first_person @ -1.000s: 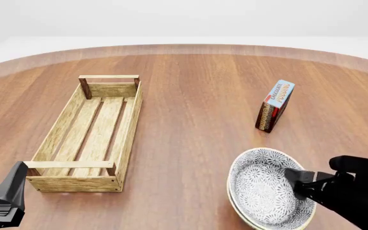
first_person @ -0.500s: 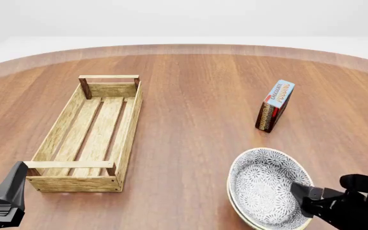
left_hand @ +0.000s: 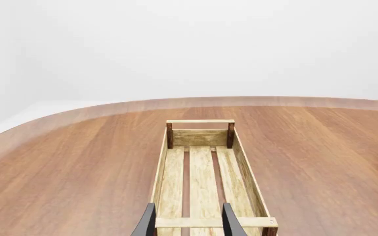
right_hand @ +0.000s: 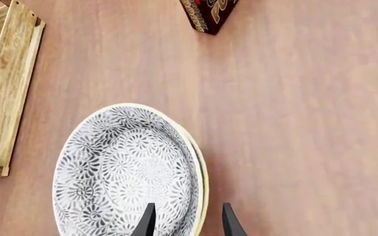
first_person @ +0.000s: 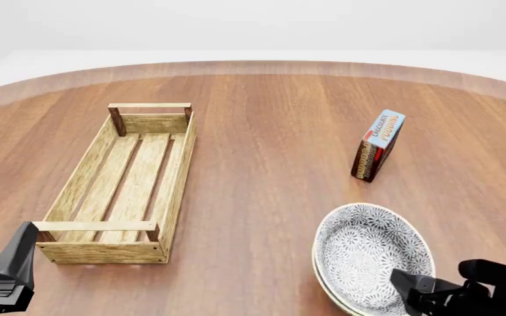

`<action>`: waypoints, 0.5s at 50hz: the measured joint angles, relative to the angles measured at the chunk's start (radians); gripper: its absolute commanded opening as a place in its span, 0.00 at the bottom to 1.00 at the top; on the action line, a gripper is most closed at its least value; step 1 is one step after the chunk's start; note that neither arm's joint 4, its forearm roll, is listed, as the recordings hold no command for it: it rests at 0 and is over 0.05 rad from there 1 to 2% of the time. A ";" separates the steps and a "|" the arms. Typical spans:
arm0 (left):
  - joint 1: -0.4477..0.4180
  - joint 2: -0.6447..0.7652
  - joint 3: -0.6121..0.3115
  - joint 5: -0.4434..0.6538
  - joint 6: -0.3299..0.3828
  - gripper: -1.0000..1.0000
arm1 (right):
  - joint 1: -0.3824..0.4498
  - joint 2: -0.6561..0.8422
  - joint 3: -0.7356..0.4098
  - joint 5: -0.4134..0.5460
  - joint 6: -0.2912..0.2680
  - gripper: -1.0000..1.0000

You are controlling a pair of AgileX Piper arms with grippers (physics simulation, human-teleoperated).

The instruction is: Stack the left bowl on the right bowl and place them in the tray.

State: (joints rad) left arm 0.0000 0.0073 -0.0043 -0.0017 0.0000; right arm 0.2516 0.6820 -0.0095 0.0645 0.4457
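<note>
Two bowls sit nested near the table's front right: a grey-patterned bowl [first_person: 365,255] inside a cream one whose rim [first_person: 325,284] shows below it. In the right wrist view the patterned bowl [right_hand: 126,172] fills the lower middle. My right gripper [first_person: 431,284] is low at the stack's near right rim. Its fingers stand open, one over the bowl's inside and one outside the rim [right_hand: 186,212]. The long wooden-slat tray [first_person: 179,172] lies at the left and holds nothing. My left gripper [first_person: 7,266] is open just in front of the tray's near rail [left_hand: 187,223].
A small upright blue-and-red pudding box [first_person: 378,146] stands behind the bowls at the right, also seen in the right wrist view [right_hand: 208,12]. The round wooden table [first_person: 271,131] curves away at the back. The tray's near end shows in the right wrist view [right_hand: 5,88].
My right gripper has drawn back from over the bowl's right side toward the near edge and lower. The bowls, tray and left arm have not moved.
</note>
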 measured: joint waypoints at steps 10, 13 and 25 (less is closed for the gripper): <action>0.000 0.000 0.000 0.000 0.000 1.00 | 0.016 0.051 0.005 -0.052 0.015 0.00; 0.000 0.000 0.000 0.000 0.000 1.00 | 0.023 0.074 0.003 -0.077 0.020 0.00; 0.000 0.000 0.000 0.000 0.000 1.00 | 0.040 0.141 -0.001 -0.160 0.023 0.00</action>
State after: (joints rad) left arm 0.0000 0.0073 -0.0043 -0.0017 0.0000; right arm 0.2912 0.8228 -0.0100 -0.0952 0.4686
